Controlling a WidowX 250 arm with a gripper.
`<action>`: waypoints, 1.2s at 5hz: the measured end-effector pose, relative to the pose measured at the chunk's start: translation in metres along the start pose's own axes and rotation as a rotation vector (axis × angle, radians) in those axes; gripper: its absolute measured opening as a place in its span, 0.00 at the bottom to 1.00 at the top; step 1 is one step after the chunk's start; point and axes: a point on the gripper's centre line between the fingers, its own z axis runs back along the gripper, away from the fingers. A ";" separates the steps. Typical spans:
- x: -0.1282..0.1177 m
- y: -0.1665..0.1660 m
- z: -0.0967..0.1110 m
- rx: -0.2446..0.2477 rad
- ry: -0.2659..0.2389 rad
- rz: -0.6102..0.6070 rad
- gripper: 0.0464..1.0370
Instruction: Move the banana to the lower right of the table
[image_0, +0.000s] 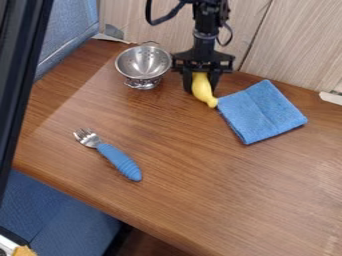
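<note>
Camera view. Gripper (200, 88) at the far side of the table (200, 195), a little right of the scene's middle, hanging down from my black arm (204, 35), which enters at the top edge. My two fingers stand one to each side of the banana (202, 89), closed in on its thick end; I have it gripped. Its narrow end points near and slightly right, out past my fingertips, and meets the far left corner of a folded blue cloth (264, 112), or comes right beside it. Whether the fruit bears on the wood, I cannot tell.

Cloth: flat, right of me, set askew, a fold line running across it. Left of me, close by: small metal colander (143, 61), upright on its foot, mouth up, holes in its wall. Nearer and to the left, well apart from the rest: fork (119, 160), metal tines toward the far left, ribbed blue handle toward the near right, lying on the table.

Surroundings: brown wood-grain tabletop; pale wood panels (300, 45) behind its far edge; blue surface (70, 30) at far left; dark bar (23, 65) slanting down the left edge.
</note>
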 end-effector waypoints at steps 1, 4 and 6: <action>0.012 -0.004 0.036 -0.029 -0.061 0.029 0.53; -0.068 -0.021 0.108 -0.112 -0.162 -0.110 0.53; -0.142 -0.012 0.095 -0.160 -0.132 -0.240 0.53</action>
